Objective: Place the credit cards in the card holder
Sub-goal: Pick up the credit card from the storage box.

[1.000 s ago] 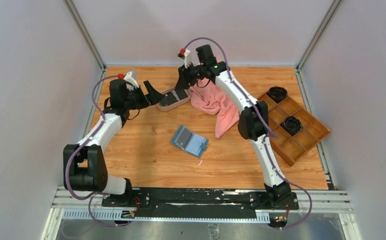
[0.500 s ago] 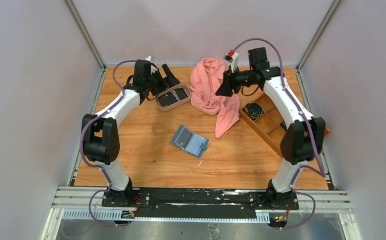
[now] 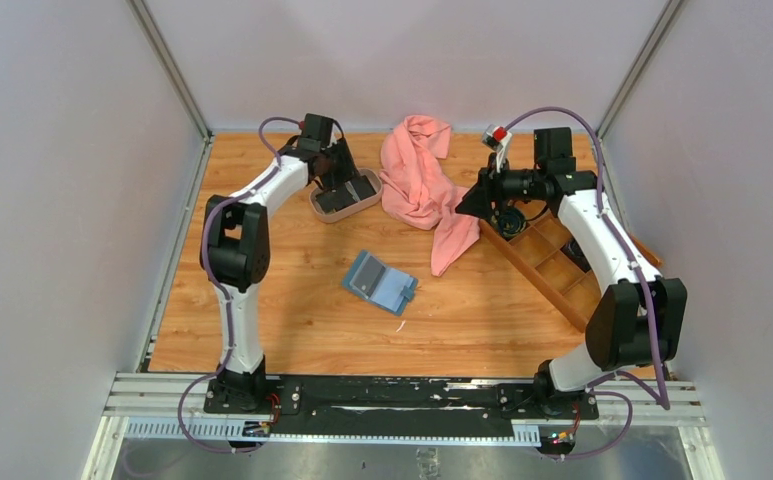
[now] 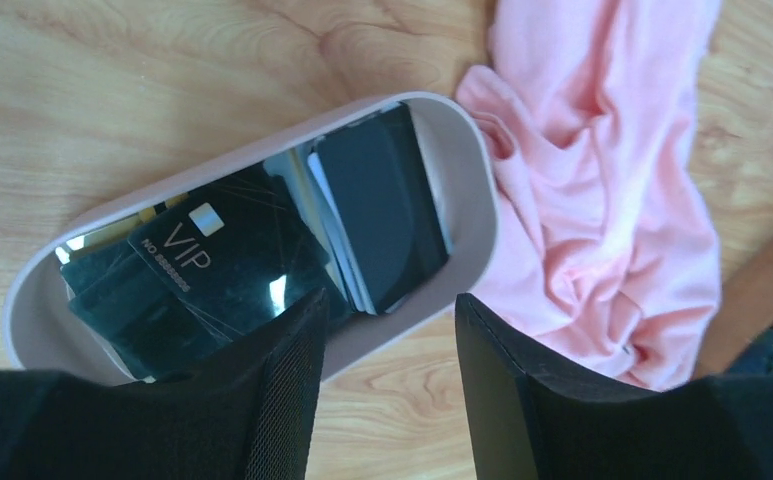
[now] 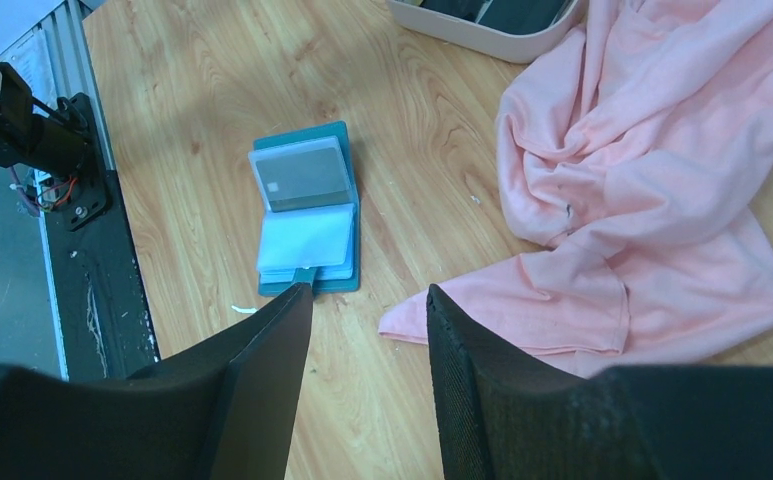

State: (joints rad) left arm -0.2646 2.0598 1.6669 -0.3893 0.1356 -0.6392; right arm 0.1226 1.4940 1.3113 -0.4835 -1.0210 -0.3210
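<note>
The credit cards (image 4: 222, 265), mostly black and one saying VIP, lie in a heap inside an oval beige tray (image 4: 467, 190) that touches the pink cloth (image 4: 602, 200). The left end effector (image 4: 387, 305) hangs right over them with its fingers spread and nothing between. The card holder (image 5: 307, 215) lies open on the desk (image 3: 302, 310), near the low end of the pink cloth. On the other side of the cloth from the tray, the right end effector (image 5: 367, 300) hangs by a brown wooden tray (image 3: 547, 270), spread too and holding nothing.
</note>
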